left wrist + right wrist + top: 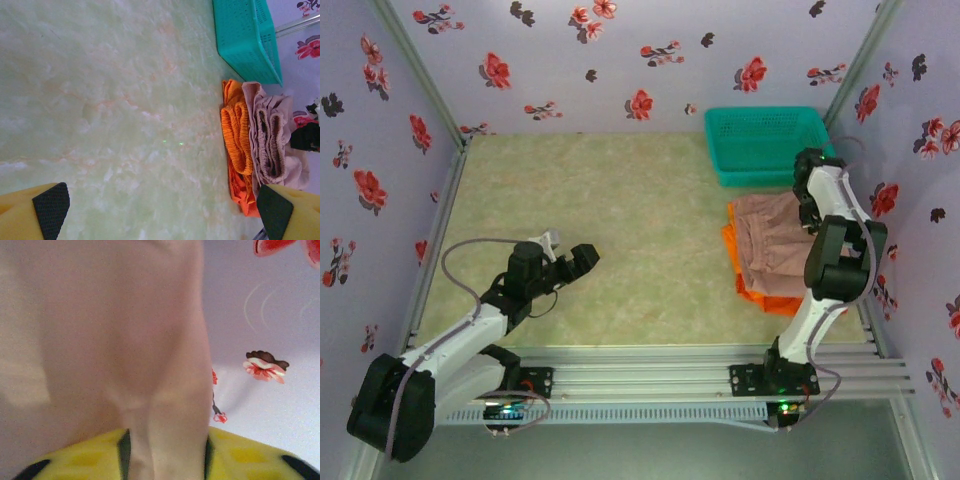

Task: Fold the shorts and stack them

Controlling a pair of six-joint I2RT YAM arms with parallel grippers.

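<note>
The shorts (765,250), soft, light and limp, stacked on the bench (620,200) beneath the right hand (165,450), its fingers astride a pink fold (grip cannot be told), best pinched at a folded edge; left hand (162,210) wide, well apart.

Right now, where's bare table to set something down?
Free: the middle and far-left of the table, between the left gripper and the back wall. Crowded: the right side, with the basket, stacked shorts and the right gripper over them.
</note>
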